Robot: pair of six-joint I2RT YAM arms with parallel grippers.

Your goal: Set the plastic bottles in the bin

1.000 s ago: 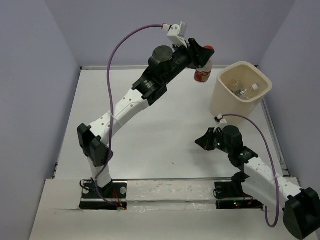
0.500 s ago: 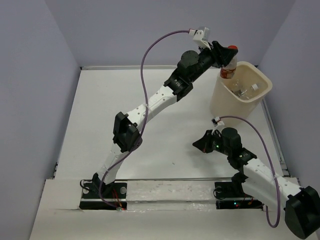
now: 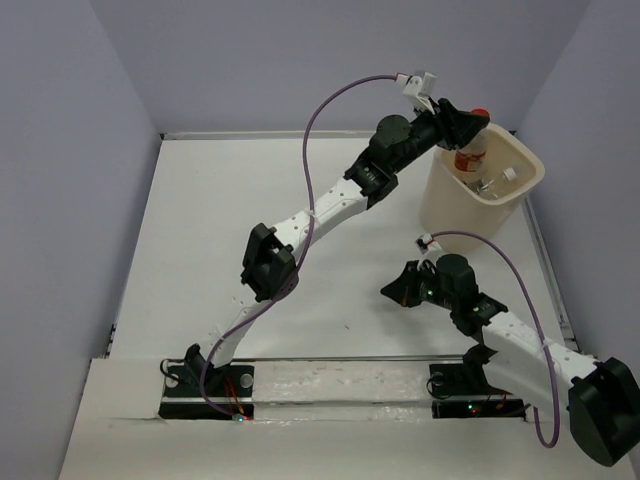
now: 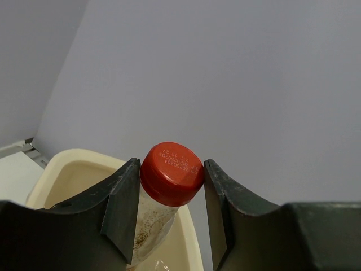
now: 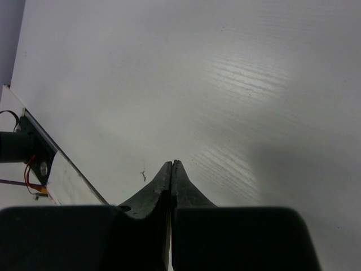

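Observation:
My left gripper is shut on a clear plastic bottle with a red cap and a reddish label, and holds it neck-up over the mouth of the beige bin at the far right. In the left wrist view the red cap sits between the fingers of the left gripper, with the bin's rim below. Clear bottles, one with a white cap, lie inside the bin. My right gripper is shut and empty, low over the table; its closed tips show in the right wrist view.
The white table is walled by grey panels at the back and sides. The bin stands near the right wall. A small dark speck lies on the table near my right gripper. The arm bases sit on a strip at the near edge.
My left arm has swung to the right with the red-capped bottle, from left of the bin to over its opening. My right gripper has shifted slightly left.

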